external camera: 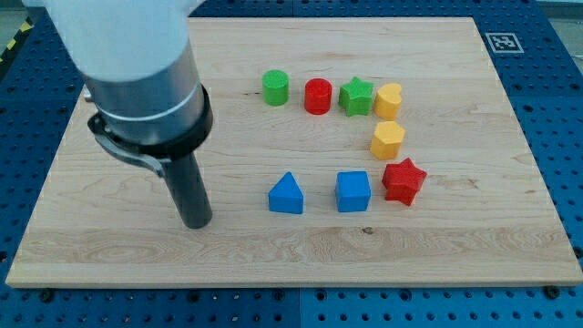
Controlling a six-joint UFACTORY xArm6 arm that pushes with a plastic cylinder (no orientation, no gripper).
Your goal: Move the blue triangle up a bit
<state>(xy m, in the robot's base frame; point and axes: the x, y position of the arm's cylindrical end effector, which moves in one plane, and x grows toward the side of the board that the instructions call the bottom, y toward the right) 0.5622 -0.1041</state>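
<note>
Camera view: no pincer on this rig, just the rod. My tip rests on the surface, well left of the blue triangle; blue cube just right of it.

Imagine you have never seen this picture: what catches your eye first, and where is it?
The big grey arm at the view's upper left dominates, its dark rod ending at my tip, left of the blue triangle and apart from it. Next comes the bright arc of blocks, from the green cylinder round to the red star.
</note>
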